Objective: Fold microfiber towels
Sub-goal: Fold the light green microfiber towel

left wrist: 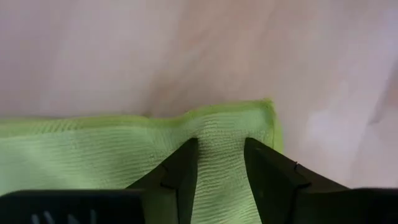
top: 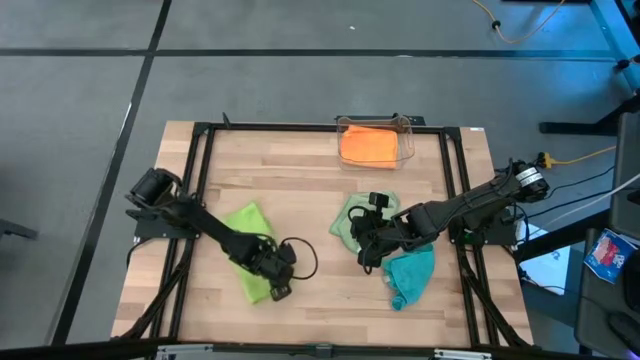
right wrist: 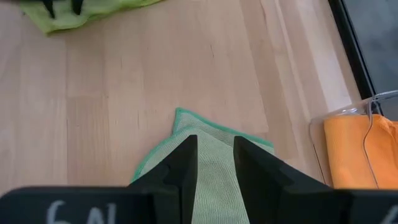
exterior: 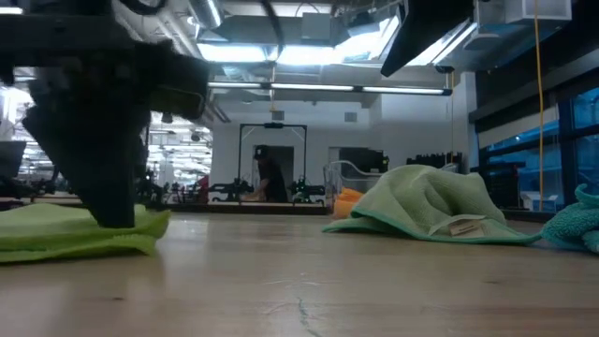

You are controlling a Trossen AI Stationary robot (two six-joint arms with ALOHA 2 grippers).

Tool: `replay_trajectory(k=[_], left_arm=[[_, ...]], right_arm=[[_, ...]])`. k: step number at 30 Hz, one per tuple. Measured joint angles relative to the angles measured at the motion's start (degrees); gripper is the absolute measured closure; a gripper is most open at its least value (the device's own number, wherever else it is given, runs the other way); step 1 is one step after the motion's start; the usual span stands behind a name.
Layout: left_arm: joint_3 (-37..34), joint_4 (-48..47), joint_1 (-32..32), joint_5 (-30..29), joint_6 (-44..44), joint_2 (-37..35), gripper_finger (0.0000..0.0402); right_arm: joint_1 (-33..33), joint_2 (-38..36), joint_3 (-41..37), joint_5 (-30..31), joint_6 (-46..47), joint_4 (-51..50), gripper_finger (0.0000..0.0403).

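The lime green towel [top: 245, 225] lies folded on the table's left half, also showing in the low view [exterior: 56, 229]. My left gripper [top: 280, 288] is open, pointing down, with its fingers on the towel's near right corner [left wrist: 261, 115]. The pale sage green towel [top: 352, 215] lies in a heap right of centre, its white tag [exterior: 465, 227] at its near hem. My right gripper [right wrist: 214, 155] is open above the heap's left part, clear of it. The teal towel [top: 412, 272] lies crumpled at the near right. The orange towel [top: 368, 145] lies in the clear bin. My left gripper comes at the lime green towel from above, pointing down. Its two open fingers [left wrist: 183, 168] stand on the cloth just inside the corner, with a strip of towel [left wrist: 221, 137] between them. The towel lies on the table.
The clear plastic bin [top: 405, 125] stands at the table's far edge, right of centre. A black frame runs along the table's edges [top: 200, 200]. Bare wood lies between the lime and sage towels [top: 310, 200]. A person shows far back in the room [exterior: 270, 173].
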Motion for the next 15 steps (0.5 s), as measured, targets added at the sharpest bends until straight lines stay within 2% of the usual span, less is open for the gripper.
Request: replay_trajectory(k=[5, 8, 11, 15], left_arm=[[2.2, 0.4, -2.5, -3.3, -0.1, -5.9, 0.0274], [2.3, -0.3, -6.3, -3.5, -1.0, -8.8, 0.0274], [2.7, -1.2, -11.0, -4.6, -5.1, -11.1, 0.0274], [2.6, -6.5, -18.6, -7.5, -12.6, -10.7, 0.0274]], right_arm=[[0.0, 0.0, 0.0, 0.0, 0.0, -0.1, 0.0296], [0.0, 0.0, 0.0, -0.1, 0.1, 0.1, 0.0296], [0.0, 0.4, -0.1, -0.2, 1.0, 2.2, 0.0296], [0.0, 3.5, 0.0, -1.7, -0.1, 8.0, 0.0296]])
